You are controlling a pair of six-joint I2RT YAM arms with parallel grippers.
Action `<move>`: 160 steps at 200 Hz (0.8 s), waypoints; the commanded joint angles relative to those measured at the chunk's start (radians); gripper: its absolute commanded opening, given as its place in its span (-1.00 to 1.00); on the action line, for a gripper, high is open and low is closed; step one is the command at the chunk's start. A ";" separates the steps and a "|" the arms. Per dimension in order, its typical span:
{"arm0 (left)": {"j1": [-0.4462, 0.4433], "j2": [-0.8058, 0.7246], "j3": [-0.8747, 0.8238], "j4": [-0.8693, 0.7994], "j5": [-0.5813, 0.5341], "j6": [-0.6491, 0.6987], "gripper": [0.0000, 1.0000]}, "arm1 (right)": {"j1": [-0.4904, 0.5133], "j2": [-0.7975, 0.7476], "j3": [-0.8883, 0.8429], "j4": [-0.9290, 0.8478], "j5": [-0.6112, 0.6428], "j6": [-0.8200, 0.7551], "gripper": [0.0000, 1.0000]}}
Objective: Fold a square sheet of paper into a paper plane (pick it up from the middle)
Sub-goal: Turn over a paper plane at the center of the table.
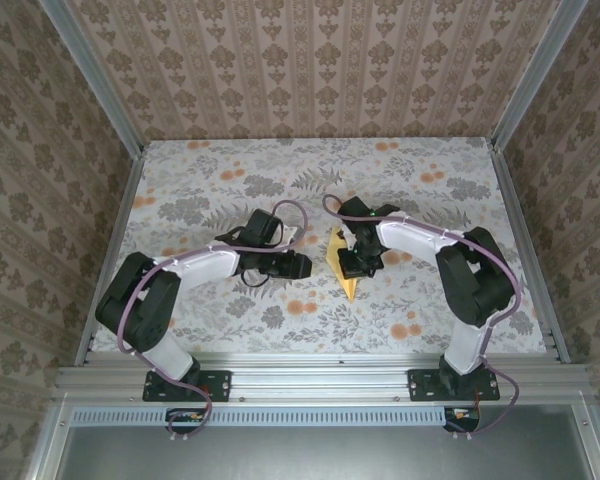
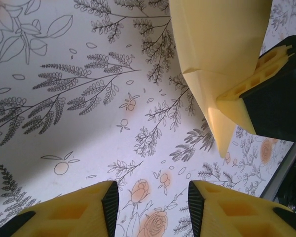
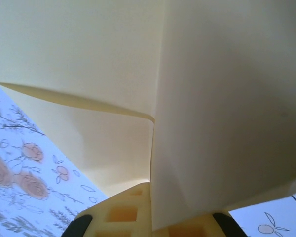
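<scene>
Yellow-orange paper, folded into a narrow pointed dart, sits just right of the table's middle: the paper plane (image 1: pixel 347 283) points its tip toward the near rail (image 1: pixel 310 380), and its far part is covered by the right gripper (image 1: pixel 358 262). That gripper is clamped shut on the paper. In the right wrist view the sheet of the paper plane (image 3: pixel 227 98) runs down between the yellow fingers of the right gripper (image 3: pixel 153 219), with one straight folded edge running down toward them and a loose flap edge slanting off to the left. Whether the tip touches the cloth I cannot tell

The left gripper (image 1: pixel 298 266) hovers just left of the plane, apart from it. In its own view the left gripper (image 2: pixel 153 205) stands partly open, nothing between its pads, only floral cloth (image 2: pixel 89 123) showing through the gap. Ahead of it the paper plane (image 2: pixel 217 44) tapers to its tip, pinched at one side edge by the right gripper (image 2: pixel 271 94)

Open cloth (image 1: pixel 230 170) spreads over the far half of the table and to both sides of the grippers, bounded by patterned walls (image 1: pixel 320 70). A metal table edge (image 2: pixel 286 168) lies past the plane's tip
</scene>
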 commanded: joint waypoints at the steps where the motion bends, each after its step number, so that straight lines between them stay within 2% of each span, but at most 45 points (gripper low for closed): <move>1: 0.004 -0.020 -0.012 -0.029 -0.002 0.024 -0.10 | 0.021 0.041 0.053 -0.084 0.075 -0.048 -0.81; 68: 0.001 -0.007 -0.015 -0.018 0.026 0.025 -0.05 | 0.069 0.096 0.073 -0.034 0.140 -0.022 -0.62; 160: 0.001 -0.024 0.001 -0.037 0.026 0.040 0.01 | 0.130 0.135 0.083 -0.005 0.214 0.005 -0.54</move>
